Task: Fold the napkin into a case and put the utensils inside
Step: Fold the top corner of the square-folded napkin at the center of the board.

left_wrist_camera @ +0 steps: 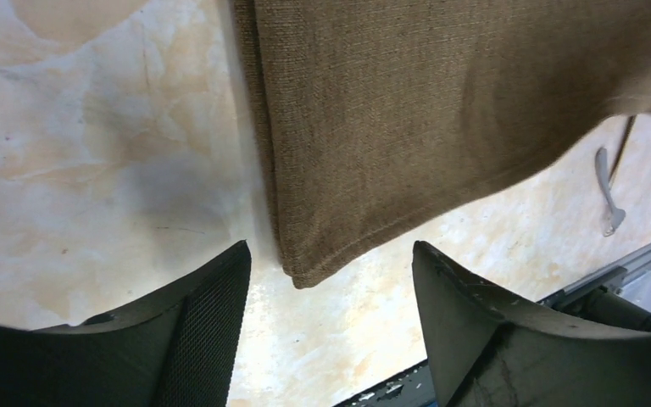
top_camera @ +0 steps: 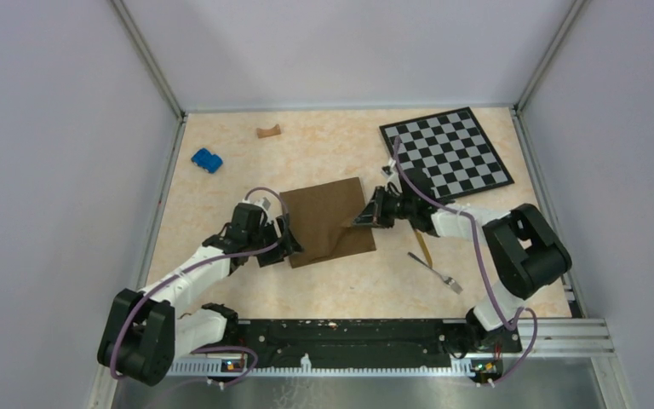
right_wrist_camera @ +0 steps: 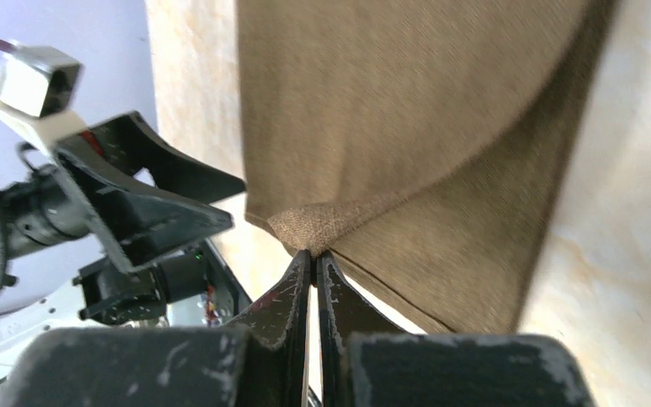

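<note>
Brown napkin (top_camera: pixel 324 213) mid-table is being pinched by just a corner tip in the shut jaws of the right gripper (right_wrist_camera: pixel 314 253), left gripper (left_wrist_camera: pixel 331 254) is hovering wide open over the near-left corner, so that thin bite could be slipping out mid-fold, skewing the crease.

One each: napkin (top_camera: pixel 330 220); fork (top_camera: pixel 434 269); knife (top_camera: pixel 424 244); checkerboard (top_camera: pixel 445 153); blue block (top_camera: pixel 207 159); tan piece (top_camera: pixel 267 131).

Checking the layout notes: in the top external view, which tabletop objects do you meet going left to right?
blue block → tan piece → napkin → checkerboard. The fork and knife fall within the checkerboard's span, so they are left out.
</note>
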Tool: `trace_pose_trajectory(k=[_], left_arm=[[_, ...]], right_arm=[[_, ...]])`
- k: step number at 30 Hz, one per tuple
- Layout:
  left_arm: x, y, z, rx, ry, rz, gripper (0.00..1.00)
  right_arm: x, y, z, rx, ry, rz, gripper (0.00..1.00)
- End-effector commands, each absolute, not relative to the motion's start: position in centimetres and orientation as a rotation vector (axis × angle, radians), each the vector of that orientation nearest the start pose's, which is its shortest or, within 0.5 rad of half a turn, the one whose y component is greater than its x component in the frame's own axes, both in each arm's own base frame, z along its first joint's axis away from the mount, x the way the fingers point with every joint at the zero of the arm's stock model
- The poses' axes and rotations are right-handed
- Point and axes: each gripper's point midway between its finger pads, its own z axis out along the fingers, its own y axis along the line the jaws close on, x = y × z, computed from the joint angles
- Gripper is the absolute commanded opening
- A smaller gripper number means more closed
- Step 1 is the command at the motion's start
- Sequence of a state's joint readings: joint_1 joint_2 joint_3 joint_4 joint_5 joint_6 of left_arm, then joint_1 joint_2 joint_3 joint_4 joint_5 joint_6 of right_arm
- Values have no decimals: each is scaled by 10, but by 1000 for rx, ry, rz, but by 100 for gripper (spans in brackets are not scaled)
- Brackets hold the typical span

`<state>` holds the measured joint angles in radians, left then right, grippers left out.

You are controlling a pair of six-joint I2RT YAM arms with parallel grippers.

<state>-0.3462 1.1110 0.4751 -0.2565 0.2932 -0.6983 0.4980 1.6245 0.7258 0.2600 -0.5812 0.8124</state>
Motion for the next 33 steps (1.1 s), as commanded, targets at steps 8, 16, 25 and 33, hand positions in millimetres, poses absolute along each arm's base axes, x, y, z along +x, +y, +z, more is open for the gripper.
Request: trace_pose_trajectory(k=[8,16,25,33], left_arm=[[218,-153,36,-335,2602,-709,48],[210,-147,25,-354,2621,-676,32],[207,-146,21,-349,2636,-665,26],[208,-149,20,-341,2638,-680,26]], right_arm=[[312,372,115,-257,2422,1424,0],[325,406,110,-318,2420,1496,0],[355,435,109,-233,2366,1568,0],[376,455,108,-226,2325,1594,0]])
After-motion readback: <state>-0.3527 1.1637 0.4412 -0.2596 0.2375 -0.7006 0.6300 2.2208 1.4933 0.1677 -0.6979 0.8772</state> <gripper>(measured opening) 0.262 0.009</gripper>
